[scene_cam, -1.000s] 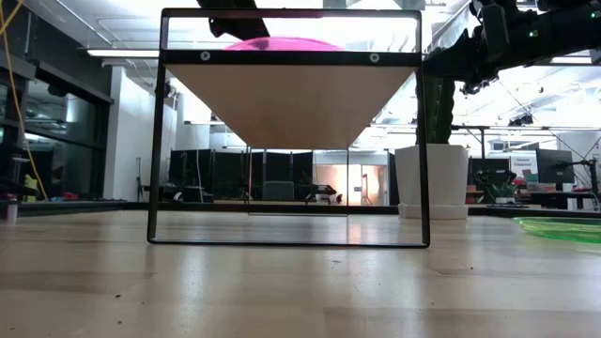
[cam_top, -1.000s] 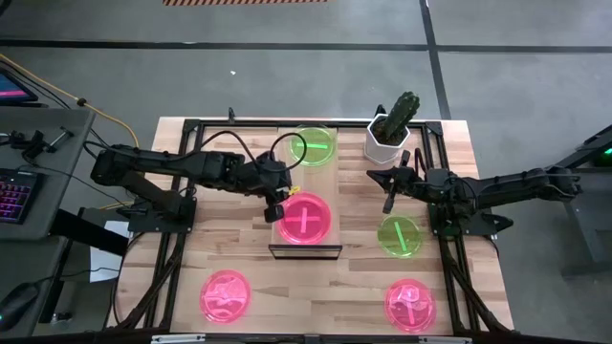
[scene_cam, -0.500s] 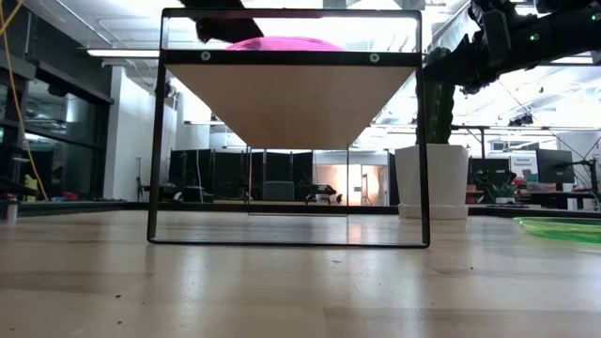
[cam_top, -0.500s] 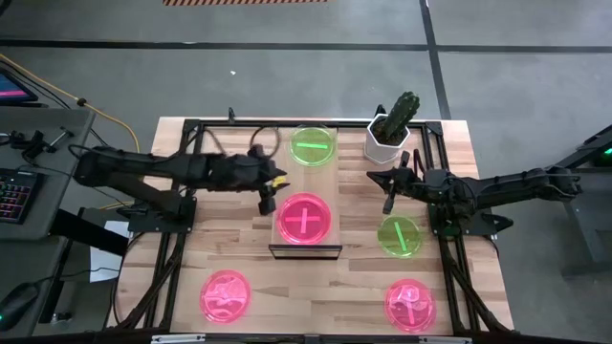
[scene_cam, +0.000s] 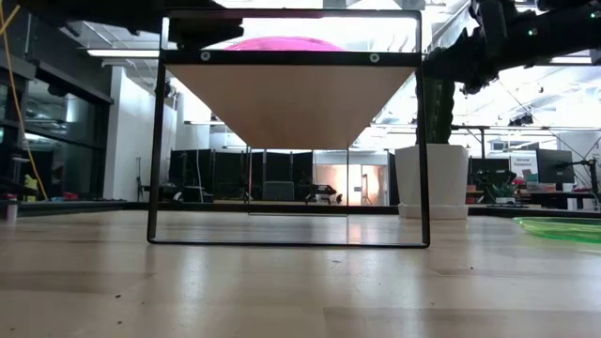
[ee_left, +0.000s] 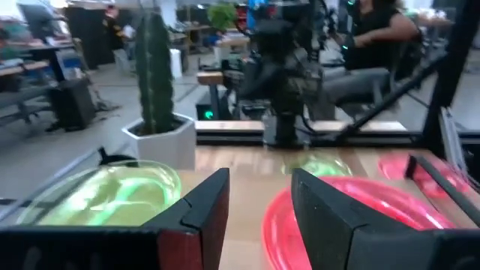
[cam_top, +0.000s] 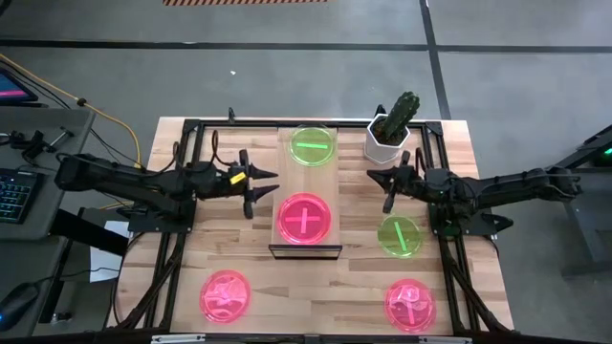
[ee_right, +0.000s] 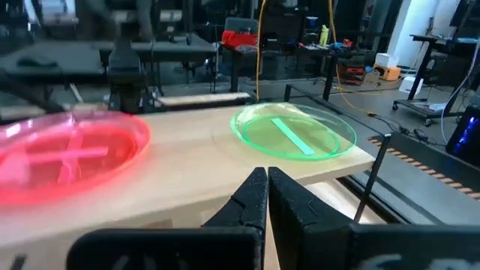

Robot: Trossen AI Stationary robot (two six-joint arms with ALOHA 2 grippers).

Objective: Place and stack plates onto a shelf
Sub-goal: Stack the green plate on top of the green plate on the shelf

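Shelf (cam_top: 308, 172): centre of the high view, light plank on a dark frame. It carries one green plate (cam_top: 313, 145) at its upper end and one pink plate (cam_top: 306, 217) at its lower end, apart from each other. In the low view only the pink plate's rim shows above the shelf's edge.

My left gripper (cam_top: 256, 185): just left of the shelf, fingers partly open, holding nothing.

My right gripper (cam_top: 389, 189): right of the shelf, below the white cactus pot (cam_top: 387, 143), fingers closed together, empty.

Tabletop (cam_top: 354, 287): second green plate (cam_top: 399, 236) mid right; pink plate lower left (cam_top: 225, 295); pink plate lower right (cam_top: 409, 304), its markings hard to read.
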